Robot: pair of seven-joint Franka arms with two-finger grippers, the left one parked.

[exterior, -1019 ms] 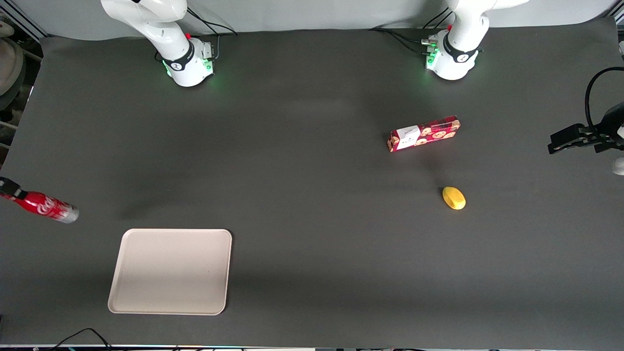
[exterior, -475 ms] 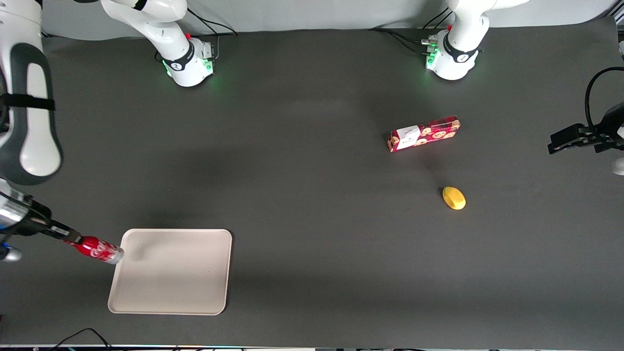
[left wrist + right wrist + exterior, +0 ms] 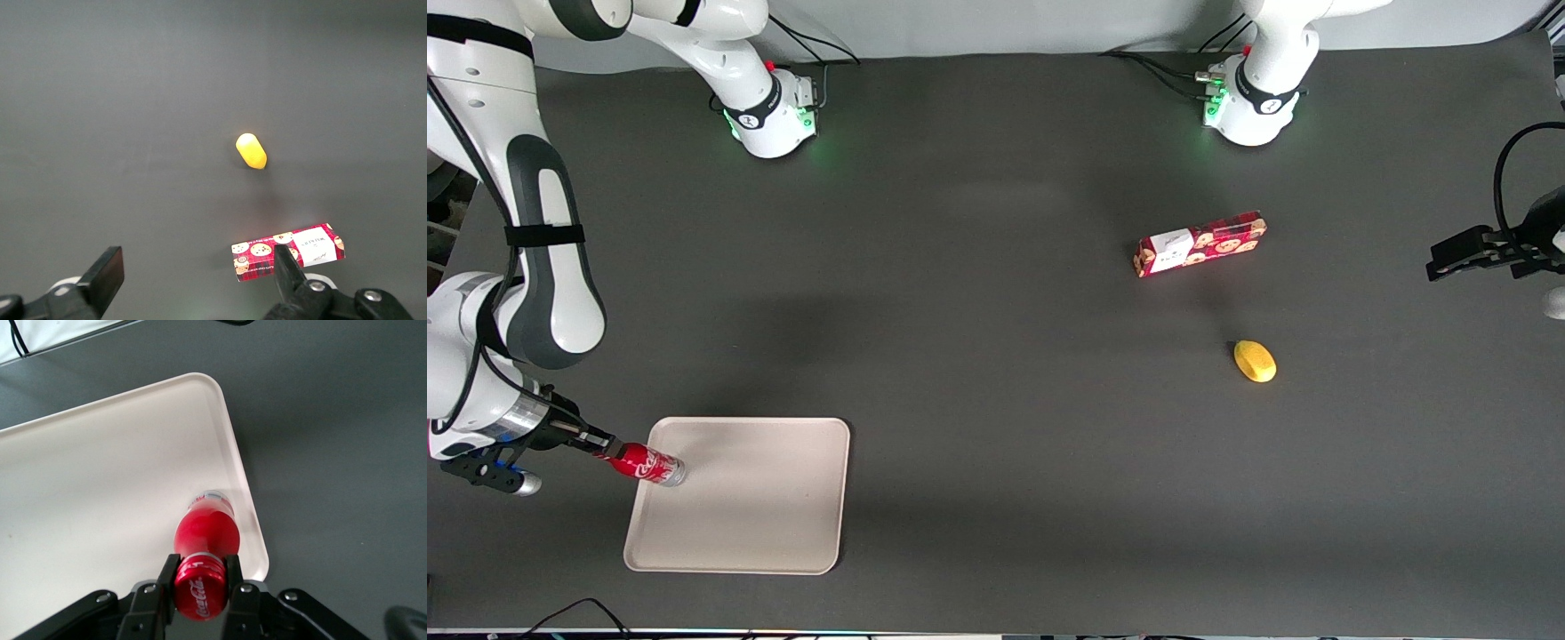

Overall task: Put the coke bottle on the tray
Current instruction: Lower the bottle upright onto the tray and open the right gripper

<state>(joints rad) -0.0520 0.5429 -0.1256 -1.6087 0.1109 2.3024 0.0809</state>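
Your gripper [image 3: 200,581] is clamped on the red cap of the coke bottle [image 3: 645,464], holding it over the tray [image 3: 756,507] at the edge nearest the working arm's end of the table. The silvery base appears to sit just inside the rim, though you can't tell whether it touches. The cookie box [image 3: 1199,244] and yellow lemon [image 3: 1255,361] lie toward the parked arm's end.

One coke bottle [image 3: 647,465], one tray [image 3: 765,507], one cookie box [image 3: 1199,244], one lemon [image 3: 1255,361]
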